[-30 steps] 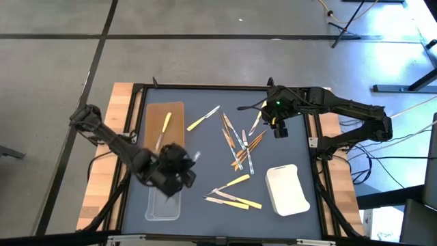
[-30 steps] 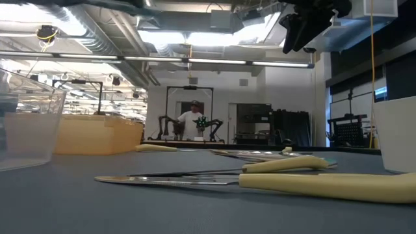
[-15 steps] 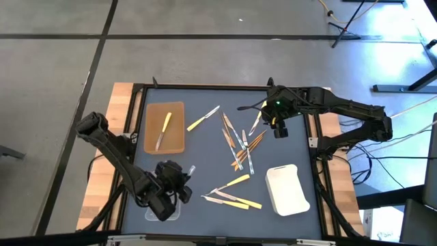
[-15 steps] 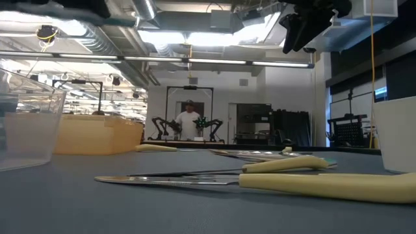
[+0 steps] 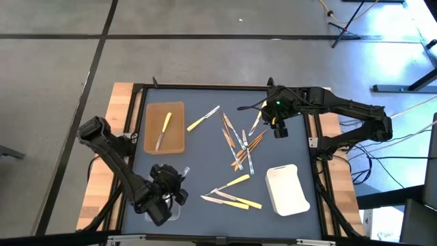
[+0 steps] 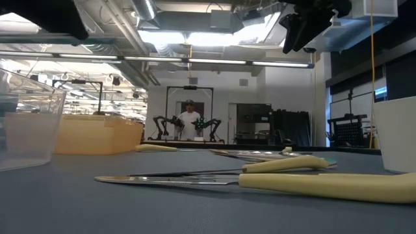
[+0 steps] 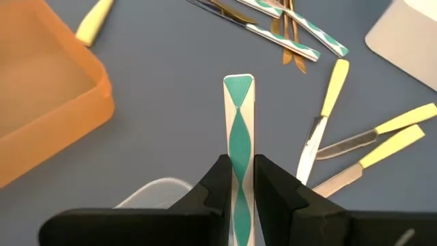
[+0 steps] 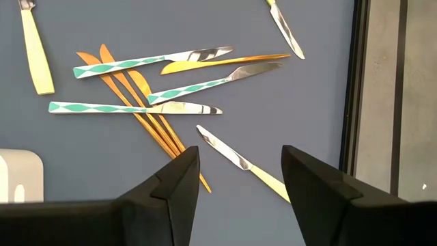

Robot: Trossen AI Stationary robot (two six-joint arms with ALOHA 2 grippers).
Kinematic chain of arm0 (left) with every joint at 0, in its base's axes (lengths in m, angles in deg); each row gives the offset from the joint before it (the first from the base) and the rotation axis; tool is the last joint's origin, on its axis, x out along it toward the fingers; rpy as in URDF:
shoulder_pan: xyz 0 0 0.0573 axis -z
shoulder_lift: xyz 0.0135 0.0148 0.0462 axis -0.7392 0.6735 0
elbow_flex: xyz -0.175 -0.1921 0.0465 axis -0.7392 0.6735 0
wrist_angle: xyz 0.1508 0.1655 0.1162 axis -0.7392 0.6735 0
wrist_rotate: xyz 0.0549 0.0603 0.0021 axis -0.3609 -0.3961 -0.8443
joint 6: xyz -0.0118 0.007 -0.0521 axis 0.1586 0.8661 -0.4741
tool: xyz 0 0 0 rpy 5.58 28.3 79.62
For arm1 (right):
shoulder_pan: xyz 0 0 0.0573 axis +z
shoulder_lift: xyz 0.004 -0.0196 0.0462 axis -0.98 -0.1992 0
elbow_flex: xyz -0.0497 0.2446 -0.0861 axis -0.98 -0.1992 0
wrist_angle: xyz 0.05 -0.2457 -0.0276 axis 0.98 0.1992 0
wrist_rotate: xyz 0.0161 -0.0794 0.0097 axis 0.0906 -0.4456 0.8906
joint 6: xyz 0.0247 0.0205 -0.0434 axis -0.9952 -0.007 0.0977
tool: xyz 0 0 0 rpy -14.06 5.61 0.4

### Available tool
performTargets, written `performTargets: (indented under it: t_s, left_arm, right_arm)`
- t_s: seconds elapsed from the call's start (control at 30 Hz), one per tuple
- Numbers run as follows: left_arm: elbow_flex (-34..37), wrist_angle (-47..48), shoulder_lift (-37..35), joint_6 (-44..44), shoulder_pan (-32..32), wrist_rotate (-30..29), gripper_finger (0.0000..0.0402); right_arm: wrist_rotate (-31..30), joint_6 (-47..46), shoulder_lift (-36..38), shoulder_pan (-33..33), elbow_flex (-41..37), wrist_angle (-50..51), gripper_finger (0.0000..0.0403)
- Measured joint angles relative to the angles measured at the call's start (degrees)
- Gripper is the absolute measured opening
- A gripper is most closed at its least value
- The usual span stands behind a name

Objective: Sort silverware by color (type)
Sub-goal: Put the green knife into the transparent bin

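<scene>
The left gripper (image 7: 240,179) has swung back toward the near edge of the tabletop (image 5: 205,147) and now hangs over the clear tray (image 5: 164,210) at the near left corner. A second ago it was higher up the table, near the brown tray (image 5: 165,128). Its fingers are clamped on a green-and-white patterned knife (image 7: 239,137), which sticks out in front of them. So I think this knife is about to go into the clear tray, the home for the patterned ones.

Just beside that tray on the right lie some yellow-handled knives (image 5: 232,195), close to the near edge. The arm has little room there, because the table's black frame (image 5: 127,171) runs close on the left and front. The white tray (image 5: 287,189) sits at the near right, well apart from the left arm.

In the middle is the messy pile: more patterned knives (image 8: 136,63) crossed over thin gold-coloured knives (image 8: 147,116). These still need sorting. One yellow-handled knife (image 5: 164,130) already lies in the brown tray farther back on the left, and another (image 5: 203,118) lies loose next to it.

Farthest back on the right, the right gripper (image 8: 239,179) has not moved. It waits above the pile with its fingers apart and nothing in them. The table frame runs close beside it too.
</scene>
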State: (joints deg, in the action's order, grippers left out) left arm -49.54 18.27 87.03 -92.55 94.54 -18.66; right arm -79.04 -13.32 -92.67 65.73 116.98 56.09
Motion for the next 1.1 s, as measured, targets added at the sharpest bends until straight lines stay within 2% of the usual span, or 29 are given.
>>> performTargets:
  t_s: [0.5,0.73,0.93,1.1]
  left_arm:
    - [9.4,-3.8,0.0,-7.4,4.1,-0.8,0.0041]
    - [9.6,-4.5,0.0,-6.6,4.2,0.1,0.0042]
    - [9.6,-5.3,0.0,-5.5,4.2,4.5,0.0058]
    - [9.6,-5.3,0.0,-5.5,4.2,5.2,0.0066]
  right_arm:
    - [0.0,0.0,0.0,0.0,0.0,0.0,0.0195]
    - [0.0,0.0,0.0,0.0,0.0,0.0,0.0195]
    - [0.0,0.0,0.0,0.0,0.0,0.0,0.0195]
    - [0.0,0.0,0.0,0.0,0.0,0.0,0.0195]
